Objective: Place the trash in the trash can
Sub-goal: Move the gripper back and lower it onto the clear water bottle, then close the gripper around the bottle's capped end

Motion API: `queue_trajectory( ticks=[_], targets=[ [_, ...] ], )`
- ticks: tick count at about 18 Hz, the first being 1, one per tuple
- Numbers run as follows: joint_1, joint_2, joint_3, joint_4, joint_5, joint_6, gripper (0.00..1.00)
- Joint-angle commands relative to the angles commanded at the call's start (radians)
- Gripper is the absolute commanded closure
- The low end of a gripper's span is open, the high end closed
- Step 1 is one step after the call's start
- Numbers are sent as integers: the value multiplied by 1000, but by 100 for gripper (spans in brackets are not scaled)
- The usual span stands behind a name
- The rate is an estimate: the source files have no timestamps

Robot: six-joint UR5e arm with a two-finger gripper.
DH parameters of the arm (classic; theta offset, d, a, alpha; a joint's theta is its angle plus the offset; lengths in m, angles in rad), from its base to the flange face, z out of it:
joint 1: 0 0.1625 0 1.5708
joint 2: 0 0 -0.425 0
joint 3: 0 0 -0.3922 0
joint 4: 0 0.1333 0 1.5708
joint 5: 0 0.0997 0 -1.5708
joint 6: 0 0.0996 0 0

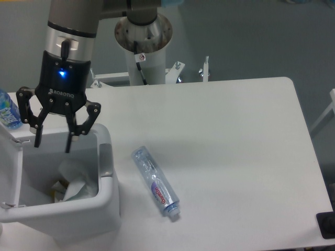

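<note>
The pale grey-white trash can (107, 178) stands at the front left with its lid open. The crumpled white paper wrapper (77, 177) lies inside it on other scraps. My gripper (52, 145) hangs open and empty just above the can's opening. The clear plastic bottle with the purple-red label (155, 181) lies on its side on the white table (235, 146), to the right of the can.
A blue-labelled water bottle (9, 110) stands at the left edge behind the can. The robot's base column (143, 44) is at the back centre. A dark object (326, 225) sits at the front right corner.
</note>
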Motion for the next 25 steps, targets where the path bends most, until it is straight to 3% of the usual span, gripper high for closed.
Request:
queue_trajectory(
  ticks=[4, 6, 9, 12, 18, 22, 25],
  targets=[
    [151, -64, 3, -2, 0, -34, 0],
    [169, -116, -20, -8, 9, -37, 0],
    [178, -239, -34, -6, 88, -25, 0],
    [177, -299, -60, -3, 152, -23, 0],
    [169, -359, -120, 12, 215, -12, 0],
    [137, -416, -115, 9, 277, -12, 0],
    [117, -426, -110, 9, 288, -12, 0]
  ],
)
